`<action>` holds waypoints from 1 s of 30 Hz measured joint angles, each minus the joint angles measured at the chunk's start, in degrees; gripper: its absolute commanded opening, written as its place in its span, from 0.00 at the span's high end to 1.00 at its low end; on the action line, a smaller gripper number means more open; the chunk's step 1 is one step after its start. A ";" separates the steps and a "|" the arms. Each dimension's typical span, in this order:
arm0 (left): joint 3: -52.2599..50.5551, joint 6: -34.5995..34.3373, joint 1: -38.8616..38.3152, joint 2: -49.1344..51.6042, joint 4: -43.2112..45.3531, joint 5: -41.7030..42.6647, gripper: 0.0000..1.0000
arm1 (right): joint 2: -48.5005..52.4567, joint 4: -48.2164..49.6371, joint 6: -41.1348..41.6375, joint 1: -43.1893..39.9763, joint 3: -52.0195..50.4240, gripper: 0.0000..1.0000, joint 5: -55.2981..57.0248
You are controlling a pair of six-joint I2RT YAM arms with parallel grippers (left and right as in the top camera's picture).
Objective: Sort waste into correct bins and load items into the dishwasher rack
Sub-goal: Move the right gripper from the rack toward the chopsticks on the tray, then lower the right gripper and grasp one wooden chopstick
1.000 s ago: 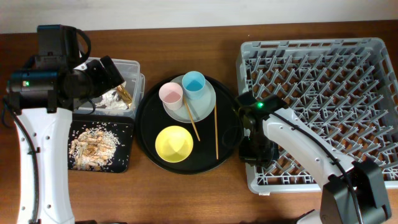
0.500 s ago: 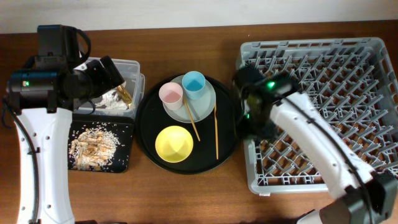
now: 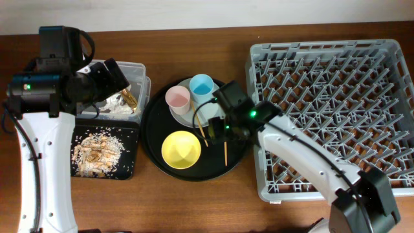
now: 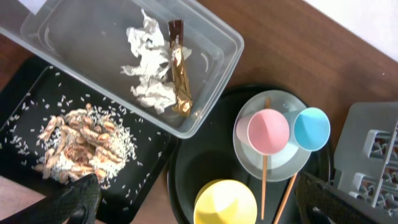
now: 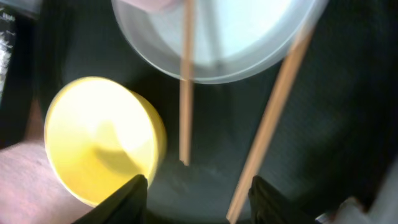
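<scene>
On the round black tray (image 3: 154, 133) a pale plate (image 3: 212, 114) carries a pink cup (image 3: 178, 97) and a light-blue cup (image 3: 201, 85). A yellow bowl (image 3: 181, 149) sits in front of them. Two chopsticks (image 3: 225, 147) lie across the plate's edge and the tray. My right gripper (image 3: 217, 129) hovers open over the chopsticks (image 5: 268, 121) beside the bowl (image 5: 99, 146), its fingers (image 5: 135, 190) holding nothing. My left gripper (image 4: 199, 205) hangs wide open above the clear box (image 4: 214, 68), which holds white paper (image 4: 146, 74) and a gold-brown wrapper (image 4: 180, 74).
The grey dishwasher rack (image 3: 336, 110) fills the right side of the table. A shallow black tray (image 3: 129, 169) with food scraps (image 3: 96, 150) lies in front of the clear box (image 3: 137, 72). Bare brown table surrounds everything.
My right arm has swung left from the rack's front-left corner to over the round tray, and its gripper has gone from shut to open. The left arm has not moved.
</scene>
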 measured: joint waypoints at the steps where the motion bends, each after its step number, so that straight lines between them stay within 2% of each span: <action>1: 0.00 0.00 0.00 0.00 0.04 -0.04 0.01 | 0.07 3.26 0.02 1.22 -1.97 0.45 0.00; 7: 0.00 0.00 0.00 0.00 0.04 -0.04 0.01 | 5.75 13.75 0.02 3.91 -4.59 0.46 3.72; 8: 0.00 0.00 0.00 0.00 0.04 -0.02 0.01 | 6.49 14.12 0.02 3.91 -4.59 0.48 3.74; 10: 0.02 0.00 0.00 0.00 0.07 -0.04 0.01 | 9.64 15.93 0.02 3.67 -4.74 0.60 4.96; 11: 0.00 0.00 0.00 0.00 0.02 -0.04 0.01 | 10.19 16.02 -0.04 3.67 -4.74 0.63 4.96; 19: 0.00 0.00 0.00 0.00 0.04 -0.04 0.01 | 12.26 15.91 0.02 3.91 -5.03 0.62 4.07; 24: 0.02 0.00 0.00 0.00 0.02 -0.04 0.01 | 11.43 15.72 -0.04 3.91 -4.98 0.50 1.95; 30: 0.00 0.00 0.00 0.00 0.02 -0.04 0.01 | 6.38 15.02 -0.04 3.91 -4.83 0.50 1.86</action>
